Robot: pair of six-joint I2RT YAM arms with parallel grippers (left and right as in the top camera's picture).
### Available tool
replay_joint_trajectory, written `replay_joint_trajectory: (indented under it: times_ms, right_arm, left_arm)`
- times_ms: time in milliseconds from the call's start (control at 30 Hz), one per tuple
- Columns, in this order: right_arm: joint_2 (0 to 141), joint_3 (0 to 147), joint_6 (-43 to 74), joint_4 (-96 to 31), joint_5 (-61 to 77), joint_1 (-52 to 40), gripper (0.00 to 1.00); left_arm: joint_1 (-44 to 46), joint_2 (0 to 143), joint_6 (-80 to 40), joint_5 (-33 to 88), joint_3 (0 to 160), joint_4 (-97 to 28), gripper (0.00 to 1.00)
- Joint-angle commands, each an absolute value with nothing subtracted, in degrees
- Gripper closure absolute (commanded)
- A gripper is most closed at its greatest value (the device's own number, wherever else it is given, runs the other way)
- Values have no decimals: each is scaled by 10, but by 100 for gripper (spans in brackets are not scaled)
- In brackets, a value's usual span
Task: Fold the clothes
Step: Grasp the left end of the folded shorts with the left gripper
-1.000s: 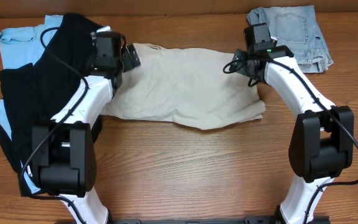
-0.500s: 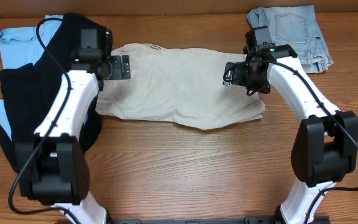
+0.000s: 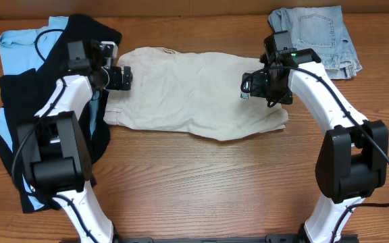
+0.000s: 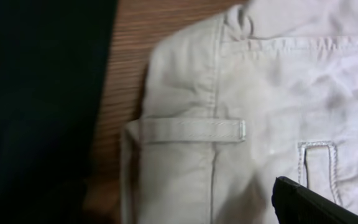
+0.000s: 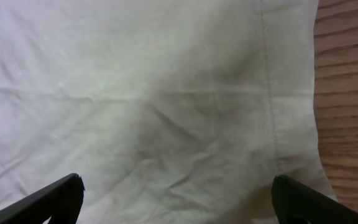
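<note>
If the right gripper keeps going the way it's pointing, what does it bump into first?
Probably the beige shorts: the open right gripper points straight at their fabric, close to one edge, with nothing in between.

L wrist: one finger (image 4: 334, 211) only, other unseen; R fingers (image 5: 58, 196) cropped at btm; shorts (image 3: 194, 91) R end under R arm (image 3: 316, 81)

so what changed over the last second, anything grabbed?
Left hand moved down, over the khaki shorts' left edge beside the black garment. Right hand eased slightly inward and toward the base, over the shorts' right part. Nothing was taken hold of or let go. The shorts, the denim shorts and the black garment lie as before.
</note>
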State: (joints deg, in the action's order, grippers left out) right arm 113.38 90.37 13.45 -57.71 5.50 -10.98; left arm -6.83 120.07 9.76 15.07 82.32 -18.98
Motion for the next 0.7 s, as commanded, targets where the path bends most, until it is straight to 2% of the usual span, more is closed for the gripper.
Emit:
replay_joint_trajectory:
  times_ms: [0, 333, 400, 433, 533, 633, 667]
  right_arm:
    - [1112, 911, 130, -576, 57, -113, 0]
    - [1112, 911, 130, -577, 57, -113, 0]
    - [1112, 911, 130, -578, 57, -113, 1]
    - [1112, 911, 130, -578, 57, -113, 1]
    - [1112, 911, 130, -578, 57, -113, 3]
    - [1112, 911, 130, -578, 57, -113, 8]
    - [1112, 911, 131, -578, 57, -113, 9]
  left_arm:
    - [-63, 1235, 123, 180, 824, -177, 3]
    - [-64, 1257, 85, 110, 824, -183, 5]
    - [-64, 1257, 85, 110, 824, -201, 11]
    - [-63, 1258, 85, 110, 824, -210, 15]
    - [-60, 1260, 85, 120, 824, -236, 37]
    - [-52, 1260, 85, 116, 824, -259, 75]
    - [-50, 1260, 80, 115, 824, -265, 79]
